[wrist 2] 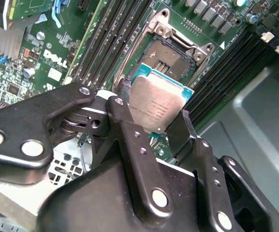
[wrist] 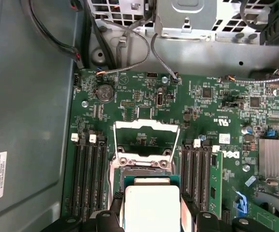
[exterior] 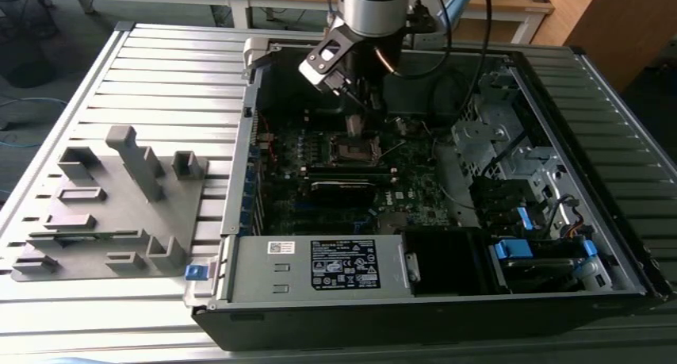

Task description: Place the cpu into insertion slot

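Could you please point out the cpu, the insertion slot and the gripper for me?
cpu [wrist 2: 159,101]: second wrist view, middle of its metal top.
insertion slot [wrist 2: 166,54]: second wrist view, its dark centre.
gripper [wrist 2: 153,108]: second wrist view, midway between the fingertips, which hold the cpu.

A white label on the grey power-supply box carries print too small to read; the cpu lid bears faint, illegible etched lines.
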`<state>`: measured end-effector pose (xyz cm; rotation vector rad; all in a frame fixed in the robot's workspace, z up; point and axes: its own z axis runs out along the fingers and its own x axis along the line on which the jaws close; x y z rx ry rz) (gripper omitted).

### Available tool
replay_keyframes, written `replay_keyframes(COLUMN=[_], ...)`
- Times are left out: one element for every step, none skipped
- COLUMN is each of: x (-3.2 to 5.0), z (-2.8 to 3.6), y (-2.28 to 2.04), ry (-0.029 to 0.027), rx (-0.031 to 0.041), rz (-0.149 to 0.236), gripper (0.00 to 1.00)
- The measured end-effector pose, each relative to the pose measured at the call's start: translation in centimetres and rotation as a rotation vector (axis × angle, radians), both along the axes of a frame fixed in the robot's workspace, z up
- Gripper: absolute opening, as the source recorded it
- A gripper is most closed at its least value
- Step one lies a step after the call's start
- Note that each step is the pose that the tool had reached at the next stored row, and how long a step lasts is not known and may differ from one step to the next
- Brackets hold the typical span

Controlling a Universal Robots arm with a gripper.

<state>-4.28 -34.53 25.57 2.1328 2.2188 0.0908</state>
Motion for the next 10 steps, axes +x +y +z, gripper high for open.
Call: replay_keyframes(x=[-0.03, -0.04, -0.05, -0.06, -0.07, -0.07, -0.07, -0.07, -0.07, -0.07], z=[-0.11, -0.22, -0.31, -0.34, -0.34, -0.34, -0.44, -0.54, -0.55, -0.55], y=[0.00, 0.00, 0.00, 0.00, 0.00, 0.00, 0.00, 0.00, 0.00, 0.00], ry=[0.0000, 0.0000, 0.0000, 0.0001, 0.0001, 0.0002, 0.0001, 0.0000, 0.0001, 0.0000], rx=[0.0000, 0.0000, 0.0000, -0.0001, -0.0002, -0.0003, -0.0002, -0.0001, -0.0001, -0.0001], rz=[-0.004, -0.006, -0.009, -0.009, -0.010, -0.010, -0.010, -0.010, -0.010, -0.010], gripper=[0.54, 0.54, 0.54, 0.54, 0.54, 0.54, 0.54, 0.54, 0.54, 0.54])
